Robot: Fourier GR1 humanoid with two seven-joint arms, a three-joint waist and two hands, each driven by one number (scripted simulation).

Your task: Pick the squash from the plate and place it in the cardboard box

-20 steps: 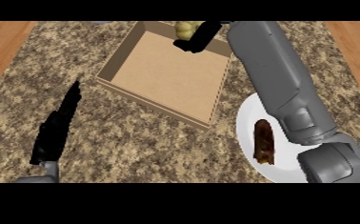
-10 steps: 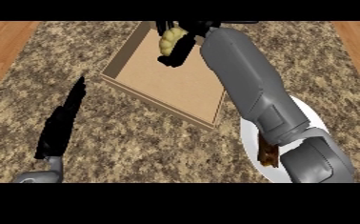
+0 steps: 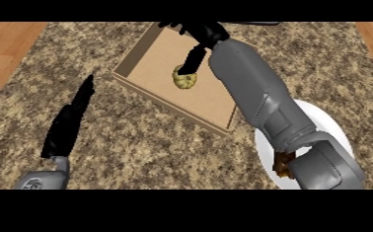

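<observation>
The yellow, bumpy squash lies on the floor of the open cardboard box near its middle. My right hand hangs over the box's far side with its fingers spread open; one finger points down and ends at the squash's top edge. The right forearm crosses the box's right side and hides part of it. The white plate sits at the lower right, partly under that arm. My left hand rests on the counter at the lower left, fingers straight.
A brown item lies on the plate next to my right arm. The speckled stone counter spreads around the box, with wooden strips at its far left and far right edges.
The right hand moved left over the box, lowered the squash and opened; the squash now lies on the box floor. The left hand has stayed still.
</observation>
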